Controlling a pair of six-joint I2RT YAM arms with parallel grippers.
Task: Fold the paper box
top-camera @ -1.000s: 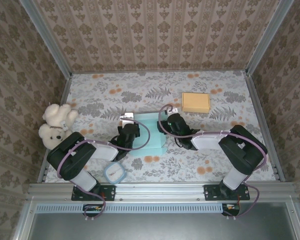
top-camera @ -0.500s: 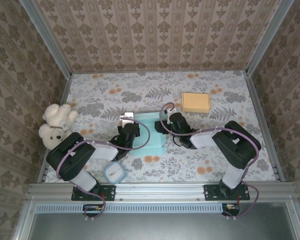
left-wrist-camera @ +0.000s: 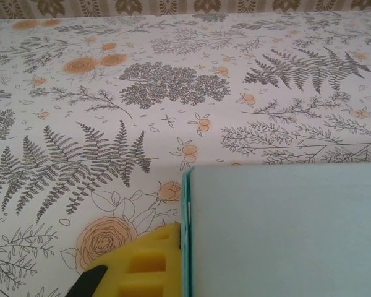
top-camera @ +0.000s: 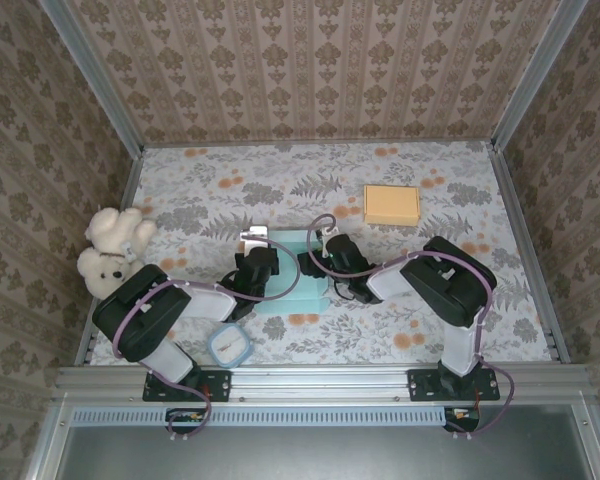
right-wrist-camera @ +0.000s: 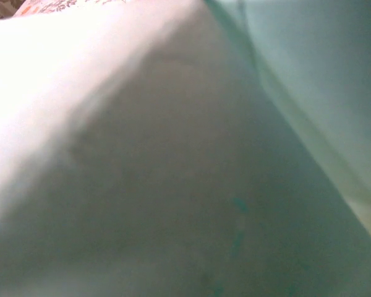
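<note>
Jaws on the left arm (top-camera: pixel 150 315) are closed almost fully on the left wall of the paper box (top-camera: pixel 305 295). In the left wrist view one yellow finger pad (left-wrist-camera: pixel 151 266) lies flat against the thin upright edge of that teal box (left-wrist-camera: pixel 284 229). How wide the jaws on the right arm (top-camera: pixel 450 280) stand I cannot tell. Seen from above, they sit at the right side of the box, and their own camera is pressed so close that it gives a pale teal and white blur of paper (right-wrist-camera: pixel 173 185).

Patterned beige wallpaper (top-camera: pixel 320 60) covers the left, far and right walls, which are joined by metal corner posts. A metal rail (top-camera: pixel 320 380) runs along the near edge and carries both arm bases. The tabletop (top-camera: pixel 230 190) is covered in a white cloth printed with grey ferns and orange flowers (left-wrist-camera: pixel 142 93).

The paper box stands near the middle of the tabletop, toward the near side, between the two arms. A white teddy bear (top-camera: pixel 110 250) lies at the left edge. A flat orange block (top-camera: pixel 391 204) sits to the far right, well apart from the box. A small blue-rimmed container (top-camera: pixel 229 345) rests near the left arm's base.
</note>
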